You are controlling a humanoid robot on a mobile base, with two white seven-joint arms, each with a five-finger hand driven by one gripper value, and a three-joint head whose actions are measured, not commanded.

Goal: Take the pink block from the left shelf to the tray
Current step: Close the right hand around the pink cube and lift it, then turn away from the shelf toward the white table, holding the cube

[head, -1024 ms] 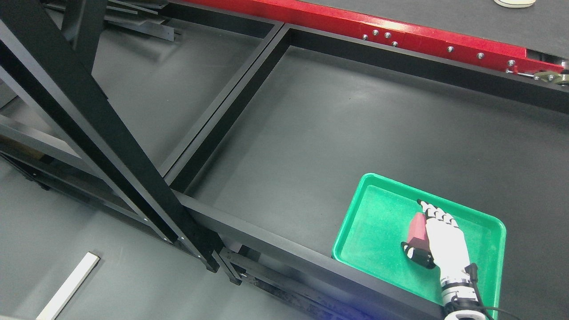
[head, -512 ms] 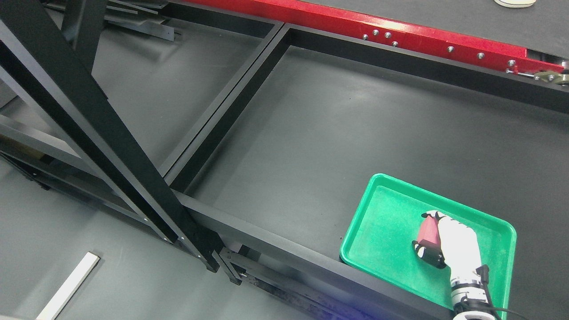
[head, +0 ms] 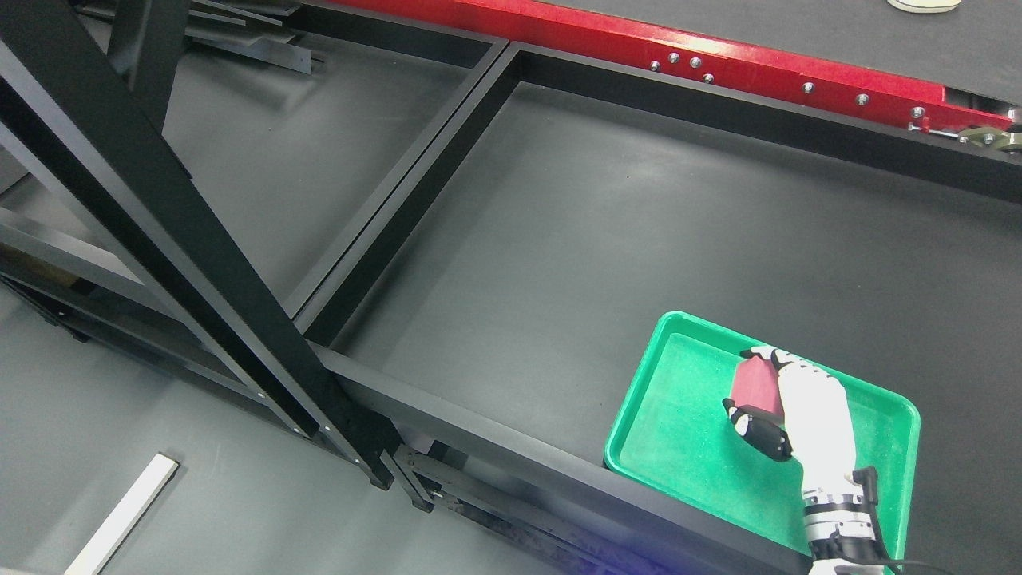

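The pink block (head: 754, 386) sits over the middle of the green tray (head: 671, 431), clasped in the right hand (head: 786, 407), whose fingers are curled round it: fingertips (head: 758, 353) hooked over its far end, the dark thumb (head: 754, 427) pressed at its near end. From the palm the block lies toward nine o'clock, just beside it and touching, with its long axis running roughly from six to twelve, tilted a little toward one o'clock, in line with the forearm that enters from the lower right. Whether the block's underside already rests on the tray floor cannot be told from this angle. The coming move, judged from this, is a release, and it turns on the block being inside the rim on every side, which it appears to be. The black shelf frame (head: 415, 391) lies toward nine and ten o'clock of the tray, and the red beam (head: 718, 64) at twelve. The left hand is out of view.
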